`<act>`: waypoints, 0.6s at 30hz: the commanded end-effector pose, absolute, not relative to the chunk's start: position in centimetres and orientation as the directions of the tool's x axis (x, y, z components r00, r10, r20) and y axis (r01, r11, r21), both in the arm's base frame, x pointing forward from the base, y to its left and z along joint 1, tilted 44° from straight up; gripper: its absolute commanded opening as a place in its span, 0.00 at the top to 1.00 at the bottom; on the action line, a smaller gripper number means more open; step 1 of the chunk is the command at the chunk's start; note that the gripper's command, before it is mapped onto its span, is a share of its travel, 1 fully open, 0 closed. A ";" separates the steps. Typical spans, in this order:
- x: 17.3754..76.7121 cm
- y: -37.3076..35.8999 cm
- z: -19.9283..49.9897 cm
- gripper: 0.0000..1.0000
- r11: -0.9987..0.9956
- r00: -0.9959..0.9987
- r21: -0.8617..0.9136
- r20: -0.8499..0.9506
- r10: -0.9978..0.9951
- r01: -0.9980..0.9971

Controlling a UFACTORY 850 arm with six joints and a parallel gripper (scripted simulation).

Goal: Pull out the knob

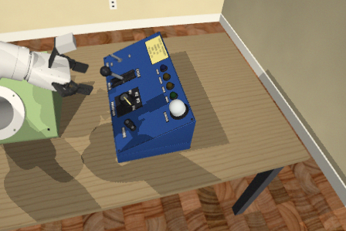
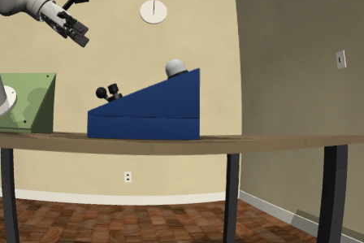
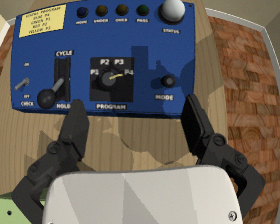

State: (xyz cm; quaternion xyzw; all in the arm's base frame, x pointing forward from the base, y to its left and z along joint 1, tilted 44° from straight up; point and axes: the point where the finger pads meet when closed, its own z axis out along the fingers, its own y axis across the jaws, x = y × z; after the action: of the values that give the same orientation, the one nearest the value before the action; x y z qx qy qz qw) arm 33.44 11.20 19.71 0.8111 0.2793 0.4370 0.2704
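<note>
In the top view we see the blue console [image 1: 162, 126] at the centre of a wooden table [image 1: 247, 118], and our gripper [image 1: 82, 77] at the left of the frame, off the console's left edge, fingers spread fully wide with nothing between them. A black ball-topped lever [image 1: 105, 71] and a rotary selector [image 1: 125, 98] sit on the panel between the gripper and the small black MODE knob [image 1: 129, 123], low on the panel's left side; a white dome lamp [image 1: 178, 108] stands at its lower right. A green base block [image 1: 39, 107] lies at far left. In the exterior view the gripper [image 2: 78, 32] hangs at upper left, well above the console [image 2: 154, 112], left of a round wall clock [image 2: 153, 11]. In the wrist view we read CYCLE, HOLD, P2, P3 and PROGRAM; the MODE knob [image 3: 168, 82] sits at right of centre, with a yellow label [image 3: 40, 22] at upper left.
</note>
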 end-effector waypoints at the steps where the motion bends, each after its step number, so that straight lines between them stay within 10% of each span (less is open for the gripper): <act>1: 33.0 11.8 20.5 0.00 -0.696 0.465 0.685 0.555 0.690 0.215; 18: 32.3 12.7 21.6 0.00 -0.696 0.465 0.685 0.555 0.690 0.215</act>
State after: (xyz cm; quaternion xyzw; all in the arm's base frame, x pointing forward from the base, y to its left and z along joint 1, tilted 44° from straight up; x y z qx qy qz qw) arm 32.25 12.64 21.50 0.8113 0.2791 0.4351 0.2730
